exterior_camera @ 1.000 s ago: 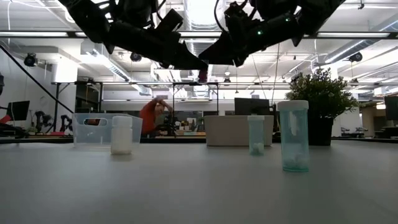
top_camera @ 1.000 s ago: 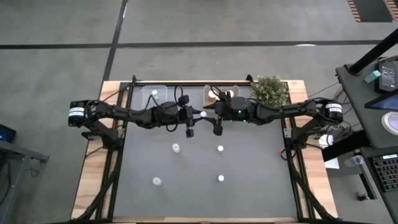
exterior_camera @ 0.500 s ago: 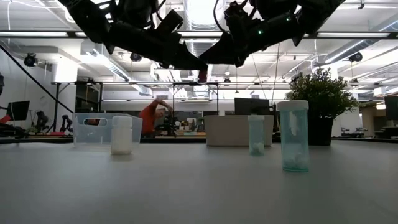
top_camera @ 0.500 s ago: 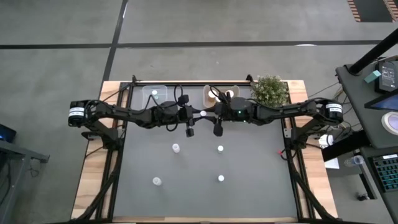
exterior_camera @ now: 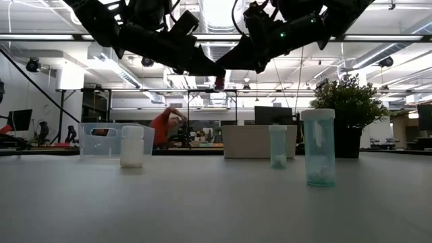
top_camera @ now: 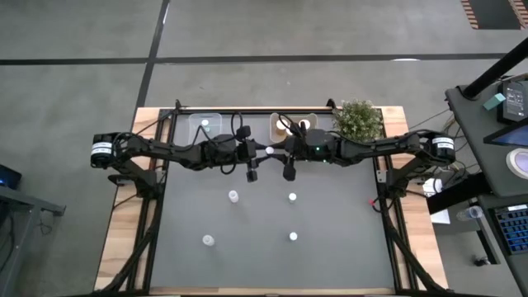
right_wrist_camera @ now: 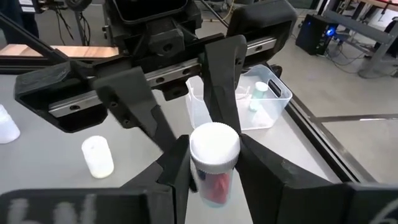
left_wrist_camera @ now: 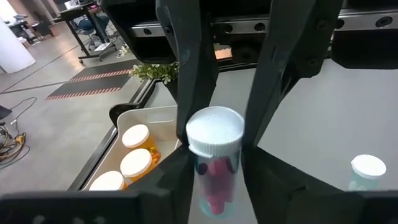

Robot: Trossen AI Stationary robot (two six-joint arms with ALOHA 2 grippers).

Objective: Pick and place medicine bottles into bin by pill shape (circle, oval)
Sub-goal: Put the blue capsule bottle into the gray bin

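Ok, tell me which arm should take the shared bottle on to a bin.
Depends on the bin. Left gripper and right gripper both clamp the bottle in mid-air. Right suits the beige bin on its side, left the clear bin. Pill shape is unclear.

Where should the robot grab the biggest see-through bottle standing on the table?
Probably around its clear body, just under the white cap, coming straight down from above. The tall bottle stands upright, is round, and has bare table on both sides, so a gripper can close on either side. Right now the left gripper and right gripper both clamp the pink-pill bottle.
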